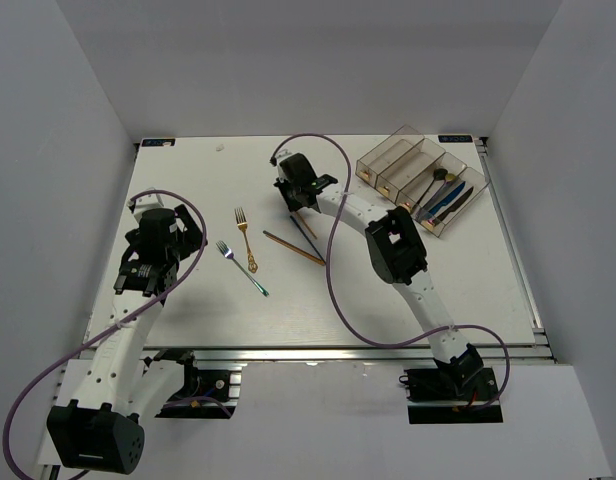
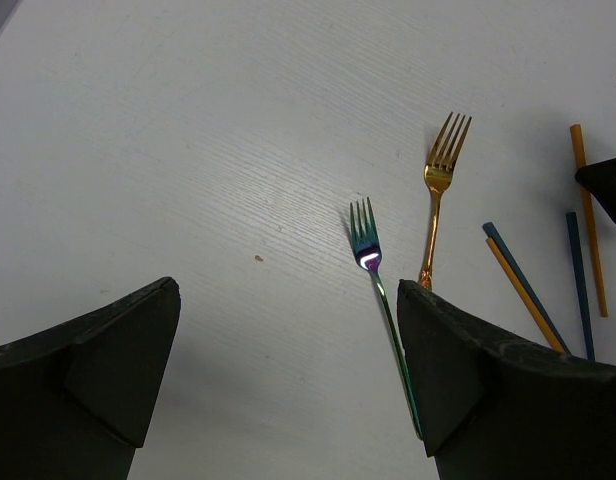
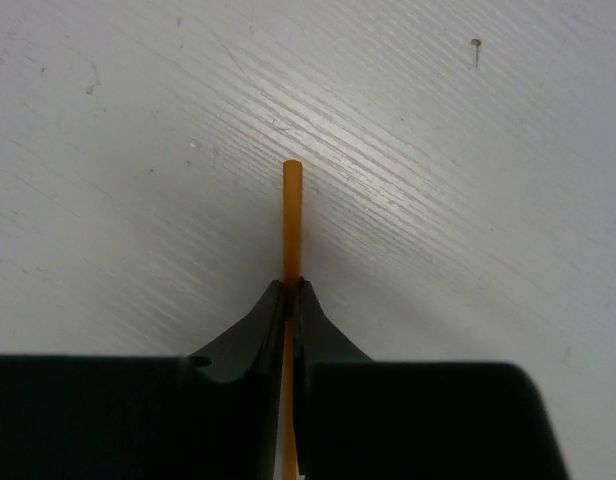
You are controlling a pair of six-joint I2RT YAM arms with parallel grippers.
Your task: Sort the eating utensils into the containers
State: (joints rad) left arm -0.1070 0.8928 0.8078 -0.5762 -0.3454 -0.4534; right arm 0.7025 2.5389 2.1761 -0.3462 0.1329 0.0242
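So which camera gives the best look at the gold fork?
The left wrist view: the gold fork is large there, tines clear, only its handle end hidden behind the fingers. The top view shows it whole but tiny. The right wrist view misses it, showing just a gold chopstick.

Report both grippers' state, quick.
Left gripper: open, holding nothing; the silver-teal fork lies on the table beneath it.
Right gripper: shut above the gold chopstick, holding nothing.
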